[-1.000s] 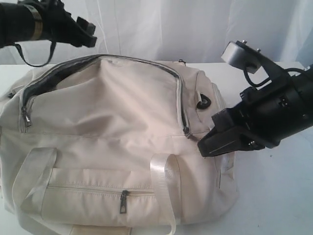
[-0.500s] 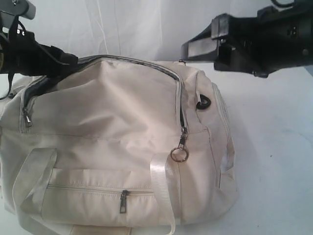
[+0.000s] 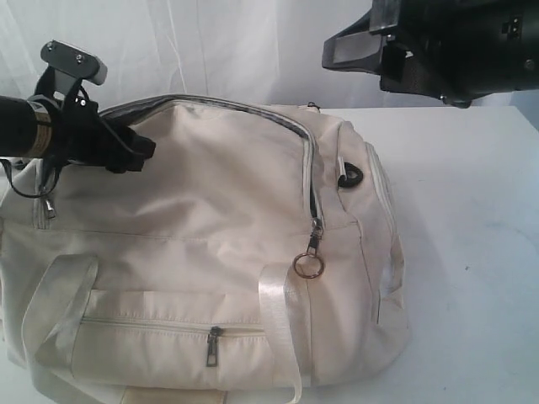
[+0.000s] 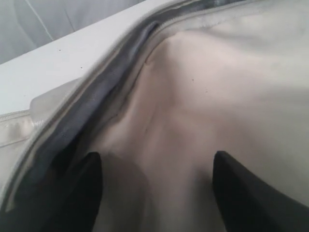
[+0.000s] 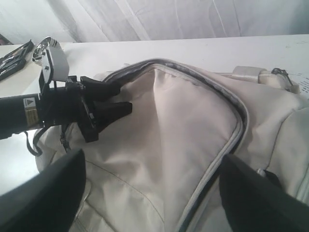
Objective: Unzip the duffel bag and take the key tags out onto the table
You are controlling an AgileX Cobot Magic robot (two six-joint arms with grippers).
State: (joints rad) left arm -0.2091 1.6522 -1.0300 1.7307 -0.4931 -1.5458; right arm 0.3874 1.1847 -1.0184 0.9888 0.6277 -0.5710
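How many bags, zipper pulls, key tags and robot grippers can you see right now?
bag: 1
zipper pulls: 3 (ring pull, left-end pull, pocket pull)
key tags: 0 in view
grippers: 2 (left gripper, right gripper)
Total: 6

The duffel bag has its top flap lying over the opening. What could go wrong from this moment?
1. The left pincer is open over the cream flap, beside the dark opening. Closing here may pinch only fabric.
2. The key tags are not visible, so reaching inside would be blind and could snag the lining.
3. The right pincer is open, high above the duffel bag. Nothing steadies it, so pulling the flap may drag it.
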